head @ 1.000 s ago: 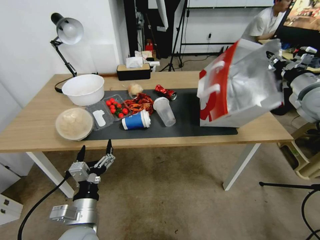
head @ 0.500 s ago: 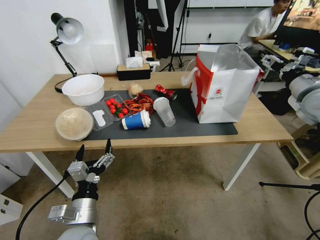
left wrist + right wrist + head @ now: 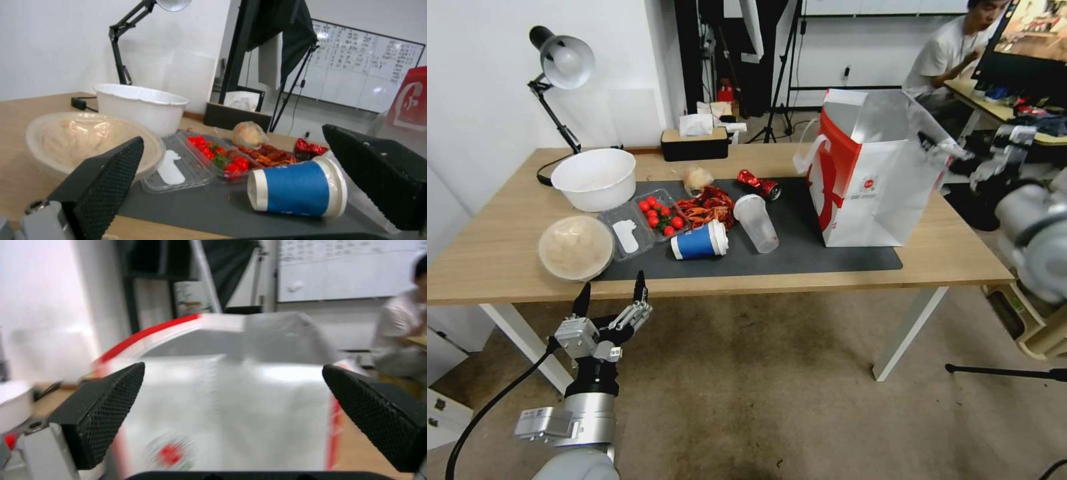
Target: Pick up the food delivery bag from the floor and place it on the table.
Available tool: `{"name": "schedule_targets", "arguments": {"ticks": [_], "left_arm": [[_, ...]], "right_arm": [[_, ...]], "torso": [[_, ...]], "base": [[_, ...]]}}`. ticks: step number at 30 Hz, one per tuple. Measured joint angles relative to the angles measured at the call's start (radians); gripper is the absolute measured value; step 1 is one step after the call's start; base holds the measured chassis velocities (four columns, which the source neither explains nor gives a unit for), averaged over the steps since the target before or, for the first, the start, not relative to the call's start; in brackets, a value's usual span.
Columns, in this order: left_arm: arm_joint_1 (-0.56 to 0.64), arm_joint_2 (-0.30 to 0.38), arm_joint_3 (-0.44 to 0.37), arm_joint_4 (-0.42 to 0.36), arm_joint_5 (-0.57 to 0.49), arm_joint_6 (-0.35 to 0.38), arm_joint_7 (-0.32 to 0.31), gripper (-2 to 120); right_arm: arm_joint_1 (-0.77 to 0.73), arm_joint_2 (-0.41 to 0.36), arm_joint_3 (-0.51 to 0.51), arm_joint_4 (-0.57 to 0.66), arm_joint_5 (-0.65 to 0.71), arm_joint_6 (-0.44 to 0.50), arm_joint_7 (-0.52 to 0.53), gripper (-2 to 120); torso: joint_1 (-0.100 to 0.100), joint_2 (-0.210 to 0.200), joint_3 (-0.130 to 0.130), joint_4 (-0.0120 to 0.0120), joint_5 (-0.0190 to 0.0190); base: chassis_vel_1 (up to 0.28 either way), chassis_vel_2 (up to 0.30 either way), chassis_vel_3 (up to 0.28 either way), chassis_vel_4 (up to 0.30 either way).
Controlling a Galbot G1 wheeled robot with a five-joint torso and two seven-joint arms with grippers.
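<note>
Left end effector: parked low at 7 o'clock, short of the table edge, fingers apart, empty.

Bag: upright at 2 o'clock on the table, base half on the dark mat. Long axis vertical, mouth up, red face toward the cups.

Right end effector: just beyond the bag's far corner, fingers wide, nothing held.

Risk: it sits very close; a snagged rim or strap handle would likely tip the bag onto the clear cup.

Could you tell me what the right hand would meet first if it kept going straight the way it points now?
Most likely the food delivery bag: it stands upright on the table directly ahead of the open right hand, nothing visible between, though the gap's depth is unclear.
</note>
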Motion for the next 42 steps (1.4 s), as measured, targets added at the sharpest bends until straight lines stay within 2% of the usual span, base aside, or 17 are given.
{"name": "schedule_targets", "arguments": {"ticks": [3, 4, 6, 9, 11, 13, 15, 17, 19, 22, 23, 25, 27, 29, 35, 37, 42], "left_arm": [[0.009, -0.008, -0.009, -0.002, 0.004, -0.011, 0.003, 100], [0.023, -0.022, -0.017, -0.006, 0.012, -0.028, 0.009, 100], [0.025, -0.025, -0.018, -0.007, 0.014, -0.031, 0.011, 100], [0.032, -0.044, -0.025, -0.009, 0.041, -0.04, 0.03, 100], [0.032, -0.044, -0.025, -0.007, 0.043, -0.041, 0.033, 100], [0.031, -0.043, -0.028, 0.018, 0.066, -0.048, 0.049, 100], [0.031, -0.042, -0.028, 0.022, 0.068, -0.051, 0.053, 100], [0.033, -0.038, -0.032, 0.042, 0.076, -0.065, 0.076, 100], [0.034, -0.037, -0.032, 0.046, 0.077, -0.066, 0.079, 100], [0.033, -0.034, -0.032, 0.074, 0.096, -0.084, 0.109, 100], [0.033, -0.034, -0.032, 0.074, 0.096, -0.084, 0.109, 100], [0.033, -0.026, -0.031, 0.097, 0.102, -0.09, 0.128, 100], [0.032, -0.022, -0.03, 0.104, 0.102, -0.092, 0.133, 100], [0.022, -0.006, -0.029, 0.144, 0.102, -0.104, 0.153, 100], [0.004, 0.008, -0.027, 0.193, 0.098, -0.116, 0.168, 100], [-0.011, 0.017, -0.027, 0.238, 0.099, -0.128, 0.178, 100], [-0.016, 0.017, -0.027, 0.267, 0.099, -0.14, 0.188, 100]], "right_arm": [[-0.029, 0.007, 0.003, 0.021, -0.027, 0.024, -0.032, 100], [-0.053, 0.019, -0.005, 0.04, -0.063, 0.05, -0.075, 100], [-0.061, 0.023, -0.008, 0.044, -0.075, 0.057, -0.084, 100], [-0.15, 0.065, -0.026, 0.066, -0.176, 0.153, -0.129, 100], [-0.167, 0.073, -0.026, 0.069, -0.188, 0.171, -0.131, 100], [-0.269, 0.126, -0.022, 0.081, -0.273, 0.281, -0.143, 100], [-0.285, 0.134, -0.02, 0.081, -0.286, 0.296, -0.144, 100], [-0.398, 0.208, -0.014, 0.078, -0.381, 0.393, -0.148, 100], [-0.422, 0.225, -0.015, 0.073, -0.399, 0.412, -0.148, 100], [-0.536, 0.356, -0.027, 0.055, -0.514, 0.487, -0.139, 100], [-0.536, 0.356, -0.027, 0.055, -0.514, 0.487, -0.139, 100], [-0.572, 0.432, -0.037, 0.042, -0.551, 0.51, -0.134, 100], [-0.578, 0.448, -0.04, 0.037, -0.559, 0.516, -0.134, 100], [-0.595, 0.511, -0.051, 0.003, -0.599, 0.558, -0.134, 100], [-0.605, 0.553, -0.061, -0.027, -0.621, 0.581, -0.133, 100], [-0.605, 0.576, -0.071, -0.057, -0.636, 0.589, -0.137, 100], [-0.579, 0.583, -0.086, -0.084, -0.642, 0.585, -0.146, 100]], "torso": [[0.0, 0.0, 0.0, -0.0002, 0.0], [0.0, 0.0, 0.0, 0.0011, -0.0001], [0.0, 0.0, 0.0, 0.0011, 0.0], [0.0, 0.0, 0.0, 0.0008, 0.0001], [0.0, 0.0, 0.0, 0.0007, 0.0003], [0.0, 0.0, 0.0, 0.0005, 0.0], [0.0, 0.0, 0.0, 0.0005, 0.0], [0.0, 0.0, 0.0, 0.0007, -0.0003], [0.0, 0.0, 0.0, 0.0005, -0.0001], [0.0, 0.0, 0.0, 0.0, 0.0001], [0.0, 0.0, 0.0, 0.0, 0.0001], [0.0, 0.0, 0.0, 0.0003, 0.0], [0.0, 0.0, 0.0, 0.0004, 0.0], [0.0, 0.0, 0.0, 0.0007, -0.0001], [0.0, 0.0, 0.0, 0.0005, -0.0001], [0.0, 0.0, 0.0, 0.0004, -0.0001], [0.0, 0.0, 0.0, 0.0007, 0.0002]], "base": [[0.0, 0.0, 0.0, 0.0], [0.0, 0.0, 0.0, 0.0], [0.0, 0.0, 0.0, 0.0], [0.0, 0.0, 0.0, 0.0], [0.0, 0.0, 0.0, 0.0], [0.0, 0.0, 0.0, 0.0], [0.0, 0.0, 0.0, 0.0], [0.0, 0.0, 0.0, 0.0], [0.0, 0.0, 0.0, 0.0], [0.0, 0.0, 0.0, 0.0], [0.0, 0.0, 0.0, 0.0], [0.0, 0.0, 0.0, 0.0], [0.0, 0.0, 0.0, 0.0], [0.0, 0.0, 0.0, 0.0], [0.0, 0.0, 0.0, 0.0], [0.0, 0.0, 0.0, 0.0], [0.0, 0.0, 0.0, 0.0]]}}
